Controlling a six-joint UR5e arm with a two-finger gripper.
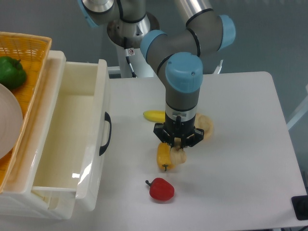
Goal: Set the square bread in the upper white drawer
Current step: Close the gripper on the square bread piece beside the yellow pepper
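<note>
My gripper (176, 144) points straight down over the middle of the table. Its fingers are closed on the top of the square bread (179, 156), a small pale beige chunk that shows just below the fingertips. The bread is lifted well clear of the table. The upper white drawer (57, 144) stands pulled open at the left, its inside empty, with its curved black handle (106, 134) facing the gripper. The drawer's front is roughly a hand's width left of the bread.
A yellow pepper (163, 156) lies on the table, below and left of the raised bread. A round tan bun (206, 126) sits behind the gripper, a yellow banana-like piece (154, 115) at its left, a red pepper (161, 189) in front. An orange wicker basket (33, 45) holds a green pepper (10, 71) and a white plate (8, 120).
</note>
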